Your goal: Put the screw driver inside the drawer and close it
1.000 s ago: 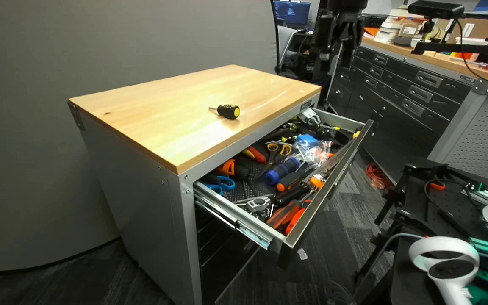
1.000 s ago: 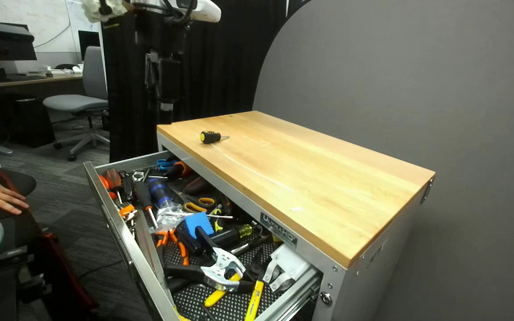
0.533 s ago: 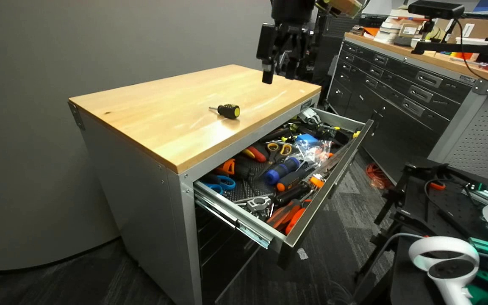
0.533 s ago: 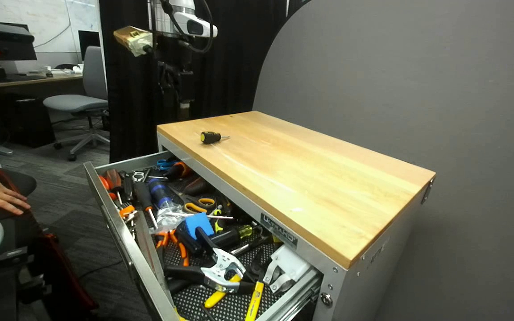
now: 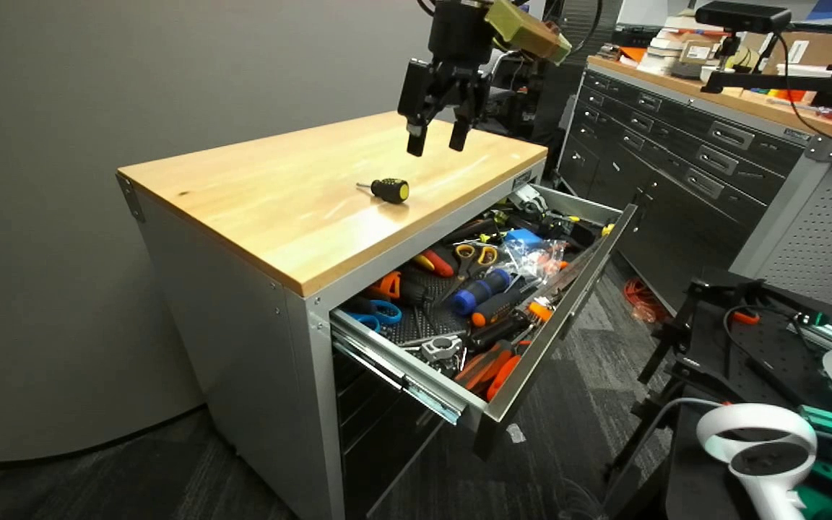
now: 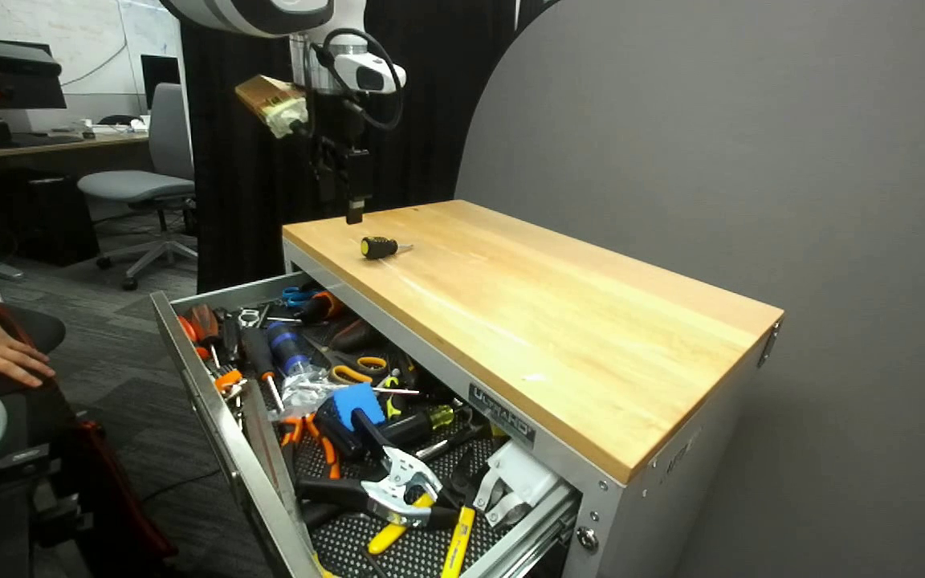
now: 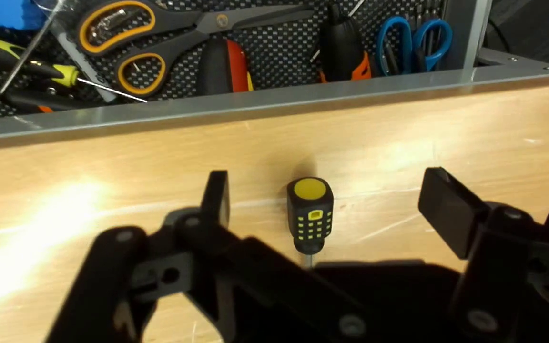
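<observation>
Since the earlier frames: claw (image 5: 436, 144) has come in over the surface (image 5: 279, 195) and closer to the screw driver (image 7: 310, 216). Tool and drawer (image 5: 562, 313) look unmoved.

Claw: jaws spread wide, nothing held. Both exterior views show air between it and the tool; the wrist view sets the handle between the jaws, a touch nearer the one on that picture's left.

Progress, as I read it: early. Drawer stands pulled out, ready; tool not yet picked up. Left to do: go down, grip, lift, carry over the edge, let go inside, push the drawer home.

Screw driver: below the claw, lying on its side on the surface, near the drawer edge. Yellow butt faces the drawer; thin shank points away, toward the back of the surface. Long axis runs roughly square to that edge, and across the line on which the jaws would close. Should suit a pinch on the handle's flanks, I judge.

Drawer: lower than the claw, past the tool, crowded. Scissors (image 7: 222, 20) lie just beyond the surface edge. A high landing on the heap could foul the closing.

Well apart from the claw: white controller (image 5: 770, 462), dark tool chest (image 5: 676, 119).
</observation>
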You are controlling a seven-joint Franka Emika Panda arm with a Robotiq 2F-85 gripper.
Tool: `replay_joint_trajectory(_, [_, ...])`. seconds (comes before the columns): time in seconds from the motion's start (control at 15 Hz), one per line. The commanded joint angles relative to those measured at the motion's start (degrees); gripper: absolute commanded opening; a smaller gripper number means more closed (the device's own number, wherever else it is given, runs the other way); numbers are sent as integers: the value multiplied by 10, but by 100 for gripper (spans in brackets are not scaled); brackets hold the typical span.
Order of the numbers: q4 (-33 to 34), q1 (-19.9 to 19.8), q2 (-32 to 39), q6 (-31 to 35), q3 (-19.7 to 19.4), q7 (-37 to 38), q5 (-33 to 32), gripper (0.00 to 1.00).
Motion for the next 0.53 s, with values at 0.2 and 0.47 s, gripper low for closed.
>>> replay_joint_trajectory(0.2, [0,8,8,39,-9,-2,4,100])
replay_joint_trajectory(0.47, [-3,8,10,38,-10,-2,4,100])
